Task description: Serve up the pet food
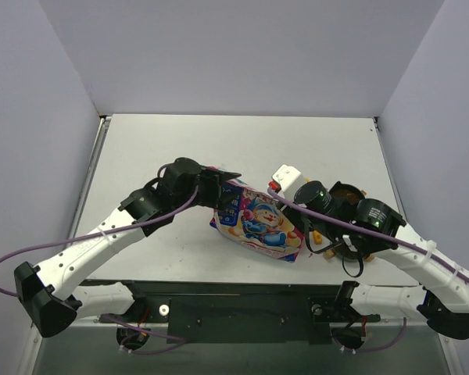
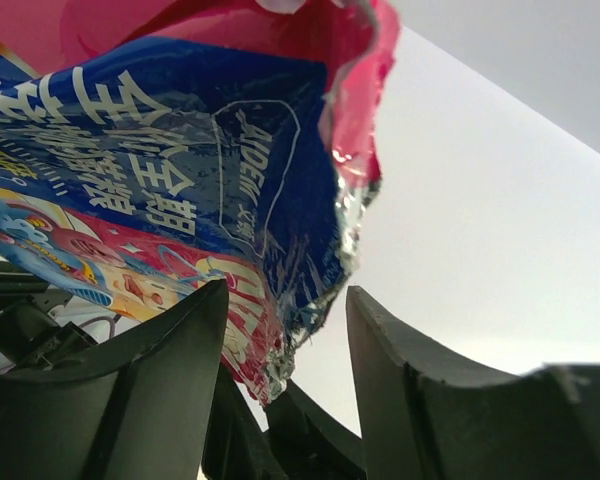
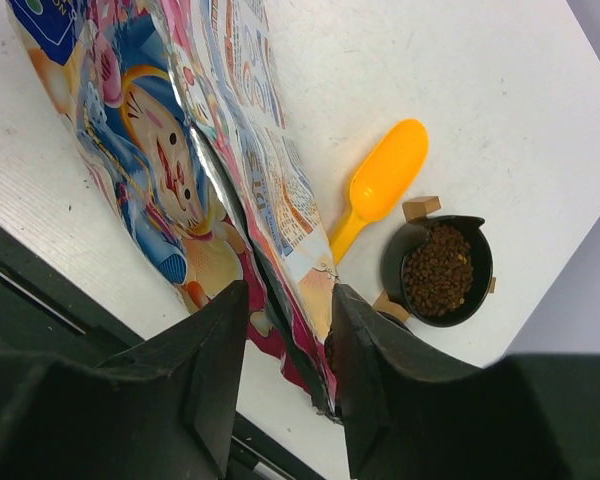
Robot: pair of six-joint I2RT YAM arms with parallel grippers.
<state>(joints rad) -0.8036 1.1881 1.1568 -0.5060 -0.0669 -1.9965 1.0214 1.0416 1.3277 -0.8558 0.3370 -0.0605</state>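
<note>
1. While both arms reach inward over the table (image 1: pixel 219 148), the cartoon-printed bag (image 1: pixel 258 223) sits between them.
2. On the left gripper (image 2: pixel 285 300) the fingers are spread wide. The bag's crinkled foil edge comes down between them, clear of one finger.
3. On the right gripper (image 3: pixel 290 295) the fingers stand parted, and the bag's seam runs down through the gap.
4. Some of the pet food (image 3: pixel 438 270) I can see fills a black bowl (image 3: pixel 392 270) just past an orange scoop (image 3: pixel 385 185). It lies off to one side of the right fingers and apart from them, and across the bag from the left ones.
</note>
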